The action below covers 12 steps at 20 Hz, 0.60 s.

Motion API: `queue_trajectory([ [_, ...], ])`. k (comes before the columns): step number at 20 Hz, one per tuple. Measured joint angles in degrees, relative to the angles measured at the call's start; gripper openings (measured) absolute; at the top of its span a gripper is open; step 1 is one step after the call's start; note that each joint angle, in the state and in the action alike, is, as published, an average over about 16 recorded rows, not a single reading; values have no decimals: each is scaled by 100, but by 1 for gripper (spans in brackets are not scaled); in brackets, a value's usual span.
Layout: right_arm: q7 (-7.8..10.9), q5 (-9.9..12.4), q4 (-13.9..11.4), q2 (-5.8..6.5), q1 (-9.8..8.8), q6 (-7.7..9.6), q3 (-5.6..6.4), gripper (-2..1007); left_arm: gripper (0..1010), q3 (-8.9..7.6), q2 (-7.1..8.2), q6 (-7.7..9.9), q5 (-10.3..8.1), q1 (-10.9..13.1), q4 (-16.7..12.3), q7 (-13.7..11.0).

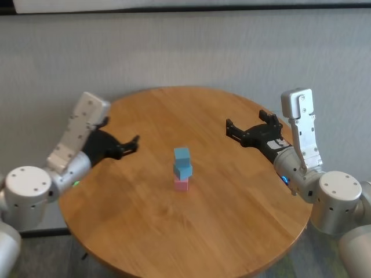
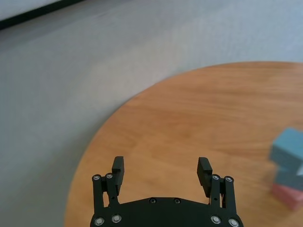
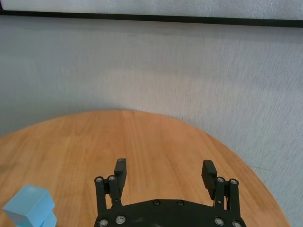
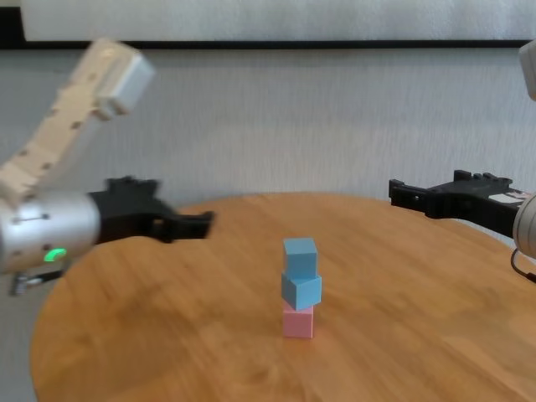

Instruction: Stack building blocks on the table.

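Note:
Three building blocks stand in one stack at the middle of the table (image 1: 145, 231): a pink cube (image 1: 181, 184) at the bottom, a light blue cube (image 1: 183, 169) on it, turned a little, and a second light blue cube (image 1: 181, 154) on top. The stack also shows in the chest view, with the pink cube (image 4: 297, 322) lowest. My left gripper (image 1: 134, 143) hovers open and empty to the left of the stack, well apart from it. My right gripper (image 1: 231, 128) hovers open and empty to the stack's right, over the table's far right part.
The round table's edge (image 2: 90, 146) curves close under my left gripper. A grey wall (image 1: 185, 52) stands behind the table. Bare wood surrounds the stack on all sides.

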Motion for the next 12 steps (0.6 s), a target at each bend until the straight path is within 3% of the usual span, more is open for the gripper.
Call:
queue_trajectory([
  [6, 0, 0, 0, 0, 0, 0, 0, 1005, 1002, -258, 77, 117, 18, -30, 202, 134],
  [12, 0, 0, 0, 0, 0, 0, 0, 1005, 1002, -340, 87, 131, -3, -49, 286, 154],
])
